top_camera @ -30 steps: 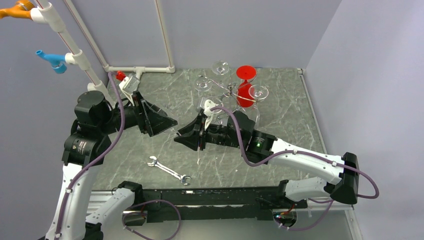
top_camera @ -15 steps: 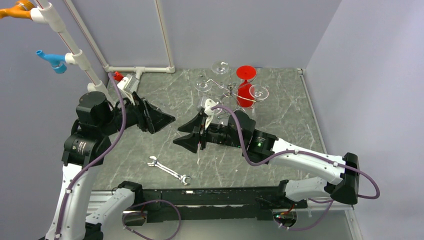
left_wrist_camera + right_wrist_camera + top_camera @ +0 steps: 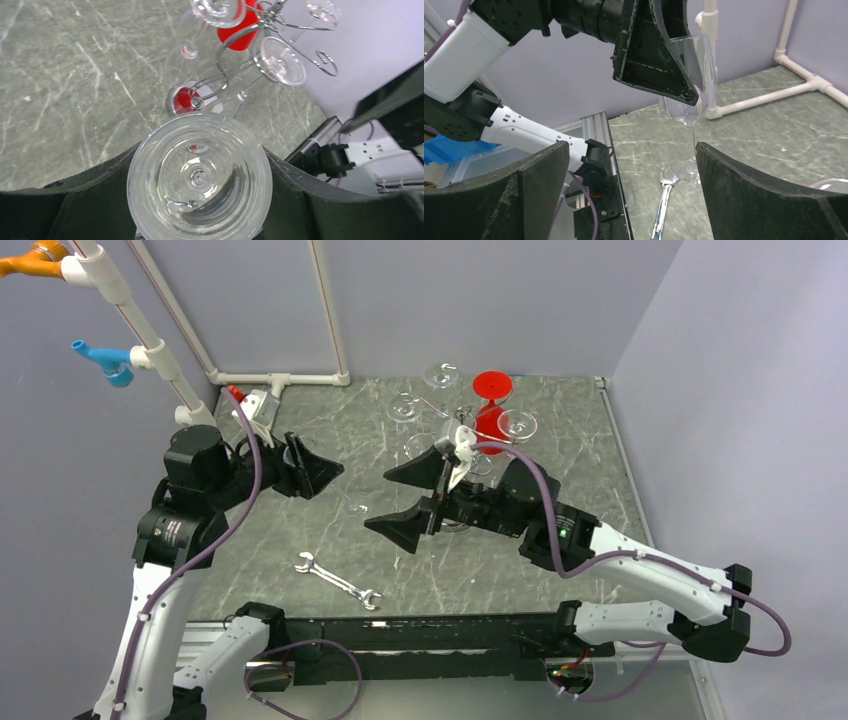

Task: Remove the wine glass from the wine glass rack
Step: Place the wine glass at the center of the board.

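Note:
A clear wine glass (image 3: 200, 177) is off the rack, and my left gripper (image 3: 200, 156) is shut on its bowl. The right wrist view shows that bowl (image 3: 689, 107) between the left fingers (image 3: 651, 60), the stem hanging down and the foot low by the wrench; whether it touches the table I cannot tell. My right gripper (image 3: 402, 500) (image 3: 631, 150) stands wide open with nothing between its jaws, just right of the glass. The chrome wine glass rack (image 3: 460, 426) (image 3: 186, 99) stands at the back behind the right arm, carrying a red glass (image 3: 491, 408) and clear glasses (image 3: 440, 375).
A silver wrench (image 3: 338, 581) (image 3: 663, 205) lies near the front of the marble table. White pipe framing (image 3: 280, 378) (image 3: 764, 97) runs along the back left. A black rail (image 3: 400, 626) borders the near edge. Grey walls close in the back and right.
My right gripper has opened wide, let go of the glass and drawn back toward the rack. The left gripper has moved slightly back and left with the glass.

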`<state>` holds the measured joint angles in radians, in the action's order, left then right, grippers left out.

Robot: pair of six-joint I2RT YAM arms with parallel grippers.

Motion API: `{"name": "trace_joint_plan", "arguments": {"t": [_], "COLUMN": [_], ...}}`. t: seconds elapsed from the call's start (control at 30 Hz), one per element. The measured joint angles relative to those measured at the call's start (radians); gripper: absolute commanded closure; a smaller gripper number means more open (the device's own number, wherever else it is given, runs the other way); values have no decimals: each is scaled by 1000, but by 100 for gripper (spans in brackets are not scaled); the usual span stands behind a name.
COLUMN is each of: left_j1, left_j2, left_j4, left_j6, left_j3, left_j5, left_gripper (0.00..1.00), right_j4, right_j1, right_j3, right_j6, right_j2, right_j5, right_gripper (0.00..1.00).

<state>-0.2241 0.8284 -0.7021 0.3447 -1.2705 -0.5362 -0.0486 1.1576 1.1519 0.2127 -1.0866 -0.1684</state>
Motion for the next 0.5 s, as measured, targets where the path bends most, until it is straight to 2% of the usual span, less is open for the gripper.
{"name": "trace_joint_plan", "arguments": {"t": [0.3,0.5], "left_j1": [0,0], "left_j2": [27,52], "left_j4": [34,124], "left_j6": [-16,-45], "left_j3": [45,99], "left_j5": [154,274], "left_gripper": [100,100], "right_j4": [87,118], "right_j1": [2,2], "right_j3": [0,-36], "right_j6": [-3,-3], "right_j2": [76,140], "right_j5": [87,150], "right_gripper": [0,0]}}
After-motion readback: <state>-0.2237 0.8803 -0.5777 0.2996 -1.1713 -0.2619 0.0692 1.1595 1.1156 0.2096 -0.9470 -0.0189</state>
